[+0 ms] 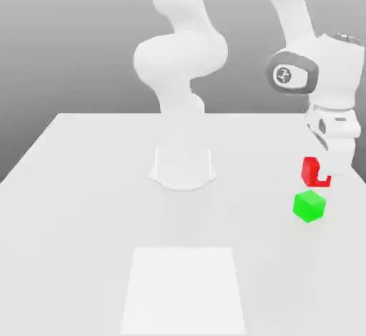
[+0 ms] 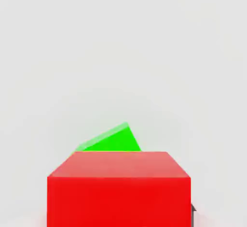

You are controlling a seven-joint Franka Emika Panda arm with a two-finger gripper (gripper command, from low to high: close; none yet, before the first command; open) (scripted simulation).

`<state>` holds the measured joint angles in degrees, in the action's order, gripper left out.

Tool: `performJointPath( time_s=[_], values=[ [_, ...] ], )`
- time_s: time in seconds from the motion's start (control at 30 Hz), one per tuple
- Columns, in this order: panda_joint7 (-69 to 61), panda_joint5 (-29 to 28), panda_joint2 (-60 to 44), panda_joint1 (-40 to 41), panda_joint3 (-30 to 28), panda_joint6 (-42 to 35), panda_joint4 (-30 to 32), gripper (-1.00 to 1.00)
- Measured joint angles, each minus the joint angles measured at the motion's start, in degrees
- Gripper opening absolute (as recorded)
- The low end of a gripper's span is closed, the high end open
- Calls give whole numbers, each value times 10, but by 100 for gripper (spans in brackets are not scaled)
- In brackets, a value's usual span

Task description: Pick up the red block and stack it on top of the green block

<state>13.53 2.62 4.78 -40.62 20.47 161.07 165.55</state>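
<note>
The gripper (image 1: 323,177) is clamped on the small bright red cube (image 1: 312,172), which hangs clear of the white table (image 1: 86,206), held up in the air at the exterior view's right. Just below the red cube, and apart from it, the small bright green cube (image 1: 309,206) sits on the table. In the hand view the red cube (image 2: 118,188) covers most of the green cube (image 2: 112,140), which peeks out beyond its far edge. The carried cube therefore appears not yet squarely overhead; a short shift toward the green cube likely comes before lowering.
</note>
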Motion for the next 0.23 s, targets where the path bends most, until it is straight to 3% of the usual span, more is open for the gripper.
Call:
performJointPath(
  time_s=[0.13,0.17,0.23],
  values=[
    [36,-52,-55,3,-12,52,0,-100],
    [45,-65,-67,6,-11,63,1,100],
    [45,-65,-67,7,-11,63,1,100]
  ],
)
